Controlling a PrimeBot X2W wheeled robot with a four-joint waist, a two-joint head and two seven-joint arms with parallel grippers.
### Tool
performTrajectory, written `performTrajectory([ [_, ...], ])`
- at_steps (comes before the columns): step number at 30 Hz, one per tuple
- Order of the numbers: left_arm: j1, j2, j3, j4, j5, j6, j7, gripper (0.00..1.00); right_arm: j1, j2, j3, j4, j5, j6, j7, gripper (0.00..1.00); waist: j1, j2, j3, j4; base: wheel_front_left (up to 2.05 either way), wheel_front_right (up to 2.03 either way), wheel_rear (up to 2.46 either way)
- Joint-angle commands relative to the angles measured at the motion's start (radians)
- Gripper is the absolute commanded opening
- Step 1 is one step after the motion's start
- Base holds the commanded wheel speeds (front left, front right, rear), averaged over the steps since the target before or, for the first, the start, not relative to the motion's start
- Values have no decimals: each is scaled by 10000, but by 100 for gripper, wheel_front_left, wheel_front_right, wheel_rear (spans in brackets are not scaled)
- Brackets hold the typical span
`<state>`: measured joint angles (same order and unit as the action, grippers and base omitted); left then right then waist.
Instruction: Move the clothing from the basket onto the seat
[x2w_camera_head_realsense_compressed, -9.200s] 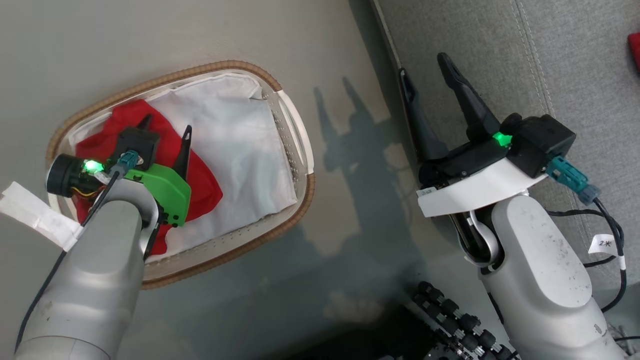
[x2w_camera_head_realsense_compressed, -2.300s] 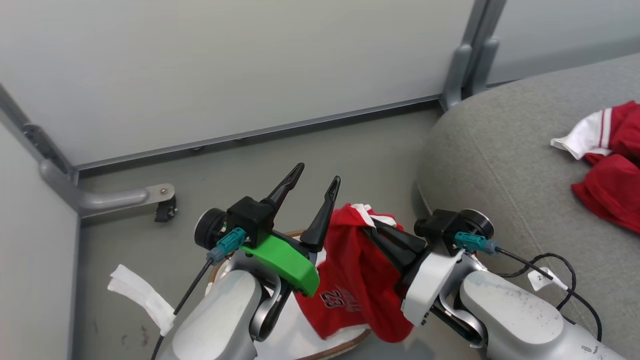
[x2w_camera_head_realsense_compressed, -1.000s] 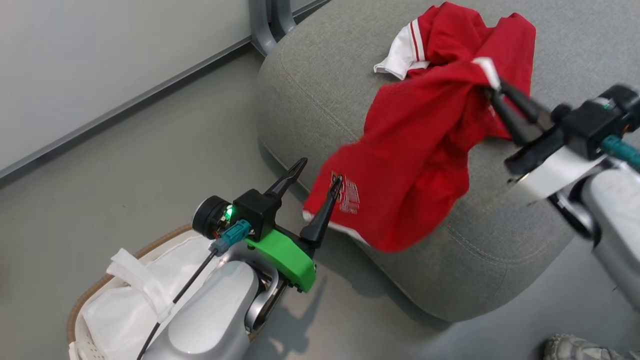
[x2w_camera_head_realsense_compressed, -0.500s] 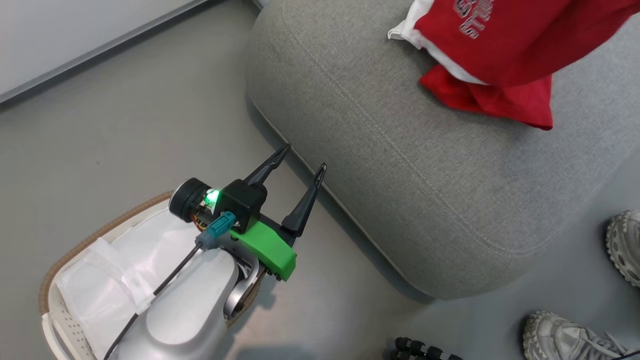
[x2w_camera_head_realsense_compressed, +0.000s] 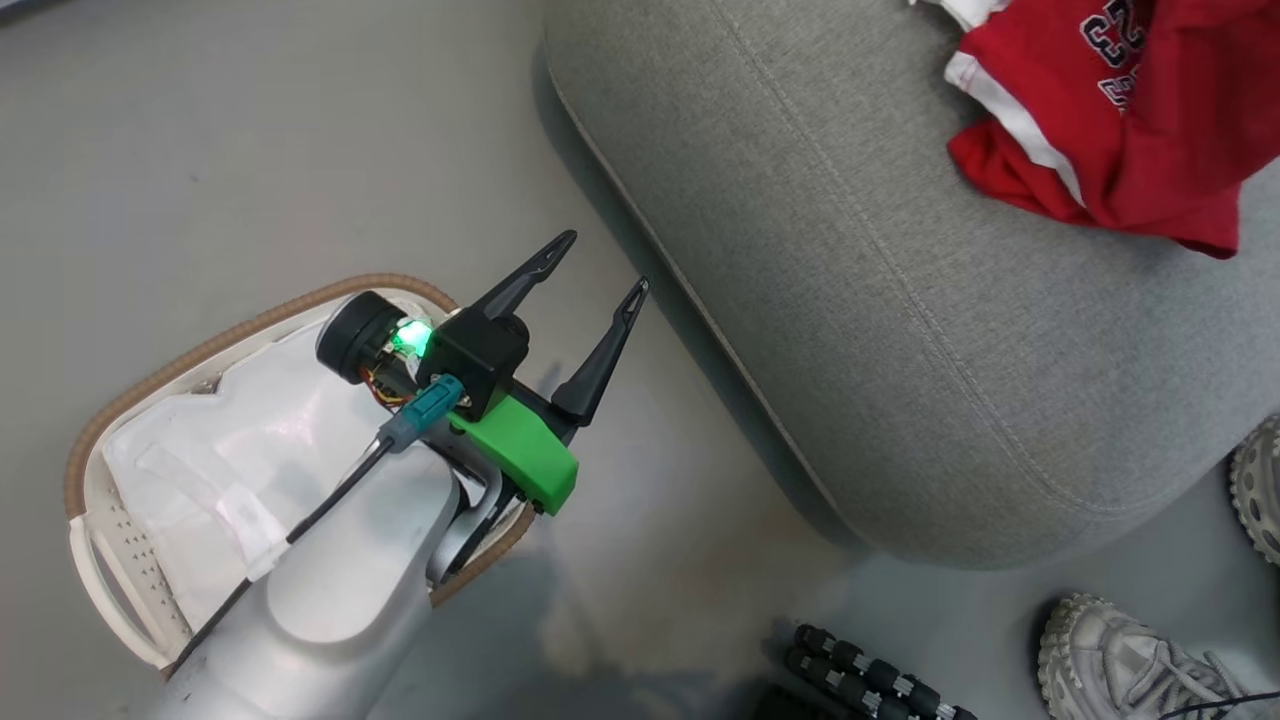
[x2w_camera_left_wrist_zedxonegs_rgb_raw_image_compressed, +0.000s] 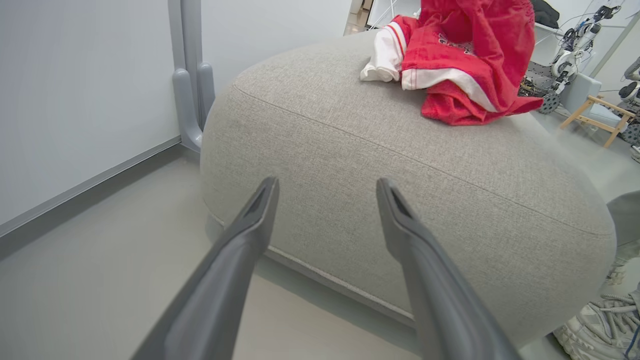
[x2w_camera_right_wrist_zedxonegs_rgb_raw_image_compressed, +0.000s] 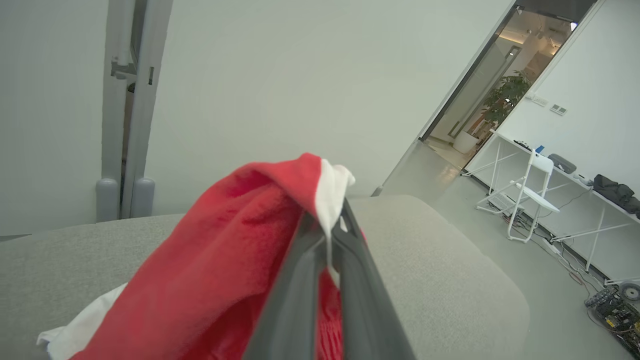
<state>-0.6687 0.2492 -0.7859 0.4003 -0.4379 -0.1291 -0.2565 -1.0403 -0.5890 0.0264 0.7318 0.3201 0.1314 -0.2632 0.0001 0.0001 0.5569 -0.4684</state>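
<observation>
Red clothing (x2w_camera_head_realsense_compressed: 1130, 130) with white trim lies bunched on the grey seat (x2w_camera_head_realsense_compressed: 900, 300) at the head view's top right. My right gripper (x2w_camera_right_wrist_zedxonegs_rgb_raw_image_compressed: 330, 217) is shut on a red and white fold of the clothing (x2w_camera_right_wrist_zedxonegs_rgb_raw_image_compressed: 240, 260), holding it up over the seat (x2w_camera_right_wrist_zedxonegs_rgb_raw_image_compressed: 440, 270). My left gripper (x2w_camera_head_realsense_compressed: 605, 260) stands open with nothing in it, beside the seat's rounded corner and above the basket's near end. The basket (x2w_camera_head_realsense_compressed: 230, 325) shows its white liner and no red fabric. In the left wrist view the open left gripper (x2w_camera_left_wrist_zedxonegs_rgb_raw_image_compressed: 327, 182) faces the seat (x2w_camera_left_wrist_zedxonegs_rgb_raw_image_compressed: 400, 165), with the clothing (x2w_camera_left_wrist_zedxonegs_rgb_raw_image_compressed: 465, 60) on top.
A person's grey shoes (x2w_camera_head_realsense_compressed: 1120, 660) stand on the floor by the seat's front corner. A grey post (x2w_camera_left_wrist_zedxonegs_rgb_raw_image_compressed: 187, 100) and a white wall panel stand behind the seat. A white folding chair (x2w_camera_right_wrist_zedxonegs_rgb_raw_image_compressed: 530, 195) and tables stand far off to the right.
The head camera has swung. My right gripper has carried the red garment further over the seat and out of the head view. The left gripper stays open by the basket.
</observation>
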Motion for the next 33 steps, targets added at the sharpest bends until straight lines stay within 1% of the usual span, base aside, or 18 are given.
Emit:
performTrajectory([
  [1,-192,111,-11,5,-48,-26,7,100,342,216,-176,126,-75,-15,-21,0,-1,-1,463,404,0,0,0],
  [6,-243,121,-46,108,-129,-26,12,100,1370,910,-1062,315,-299,-15,-22,0,-1,-1,486,485,0,0,0],
  [7,-244,114,-51,132,-152,-26,8,100,1549,1022,-1269,299,-339,-15,-22,16,-1,-1,461,494,0,0,0],
  [8,-229,97,-48,163,-183,-26,3,100,1823,1171,-1520,259,-409,-15,-22,48,-1,-1,411,505,0,0,0],
  [9,-210,68,-43,180,-206,-24,-4,100,2054,1286,-1649,230,-486,-15,-22,100,-1,-1,363,520,0,0,0],
  [13,-113,25,4,361,-200,19,-46,100,2876,1587,-2128,75,-864,-15,-22,100,-1,-1,69,566,0,0,0],
  [16,36,-42,78,487,-256,55,-74,100,3396,1826,-2526,-116,-839,-15,-22,100,-1,-1,-227,587,0,0,0],
  [21,285,-226,250,733,-328,56,-89,100,4314,2036,-2686,-809,-742,-15,-22,100,-1,-1,-799,652,0,0,0],
  [25,587,-439,538,687,-290,66,-97,100,5188,2250,-2483,-1728,-808,-15,-21,100,-1,-1,-1353,790,0,0,0],
  [28,880,-646,816,641,-164,73,-97,100,5729,2199,-2017,-2397,-992,-15,-21,100,-1,-1,-1806,1015,0,0,0],
  [33,1401,-997,1326,622,-41,50,-91,100,6318,2268,-1327,-3312,-875,-15,-22,100,-1,-1,-2562,1514,0,0,0],
])
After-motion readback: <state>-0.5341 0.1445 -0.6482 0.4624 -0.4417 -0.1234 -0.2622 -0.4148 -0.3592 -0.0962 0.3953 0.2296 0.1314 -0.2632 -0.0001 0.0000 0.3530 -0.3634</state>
